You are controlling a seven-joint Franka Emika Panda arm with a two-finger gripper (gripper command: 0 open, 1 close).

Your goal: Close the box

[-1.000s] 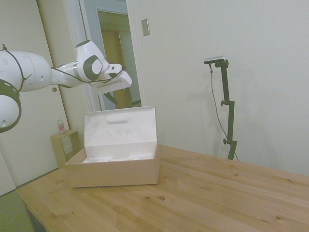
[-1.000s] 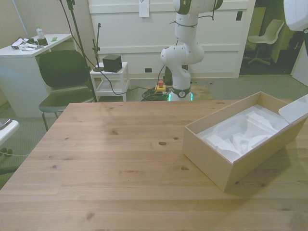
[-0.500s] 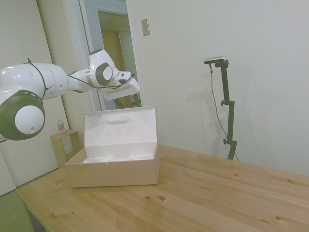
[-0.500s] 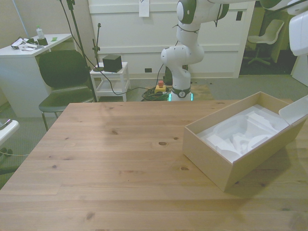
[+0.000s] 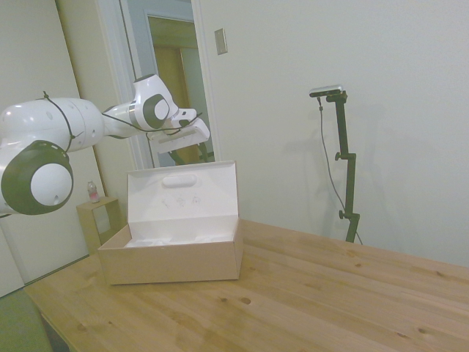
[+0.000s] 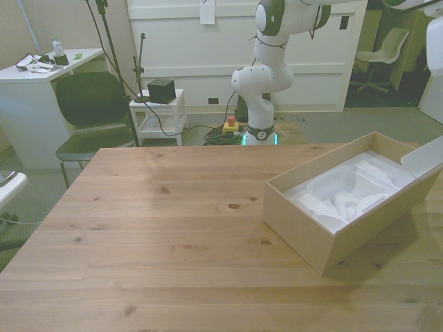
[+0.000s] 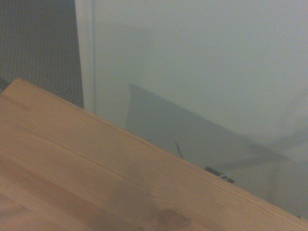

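The fingers are spread wide, though the gripper (image 5: 189, 132) shows in the side view only as a pale block at the end of the white arm (image 5: 80, 125). It hangs in the air above the upright lid (image 5: 182, 191) of the box (image 5: 173, 253), apart from it and touching nothing. The box stands open — white inside, tan outside — on the table (image 6: 159, 228), at the front view's right edge, its lid raised with the oval slot near the top.
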